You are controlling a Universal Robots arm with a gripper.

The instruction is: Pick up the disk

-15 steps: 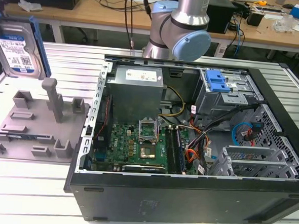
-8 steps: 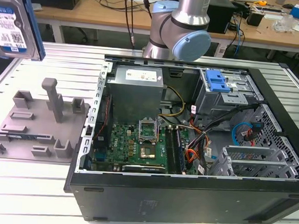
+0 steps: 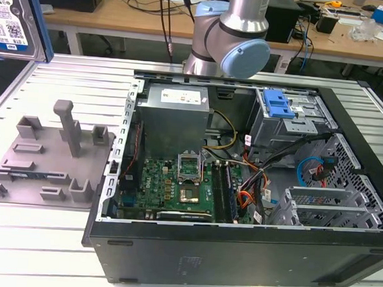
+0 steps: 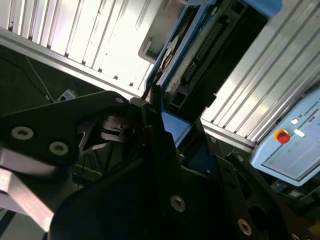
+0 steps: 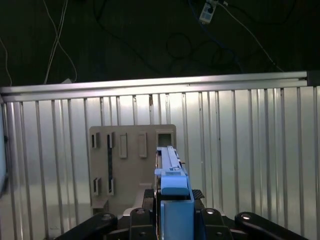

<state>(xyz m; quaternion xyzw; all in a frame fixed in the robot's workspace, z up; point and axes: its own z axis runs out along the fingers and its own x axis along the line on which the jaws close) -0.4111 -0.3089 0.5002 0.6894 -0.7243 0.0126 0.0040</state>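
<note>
Gripper [image 5: 172, 220] closed on disk [image 5: 170, 172], clamping it edge-on by blue side rails; disk lifted clear, high above bench [image 5: 240, 165] and grey fixture [image 5: 131, 160] in first wrist view. In exterior view, disk [image 3: 14, 15] at top of that view's left, label facing camera. Judgement: pick looks done; keep squeeze firm, disk level, avoid swinging. Label: white-and-blue, barcodes visible, text not legible. Open computer case [image 3: 241, 185] well apart.

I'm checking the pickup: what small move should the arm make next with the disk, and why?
Probably just hold the grip and pause: the disk sits edge-on in the pincer, well clear above the grey fixture and ribbed table, so the lift looks done.
</note>
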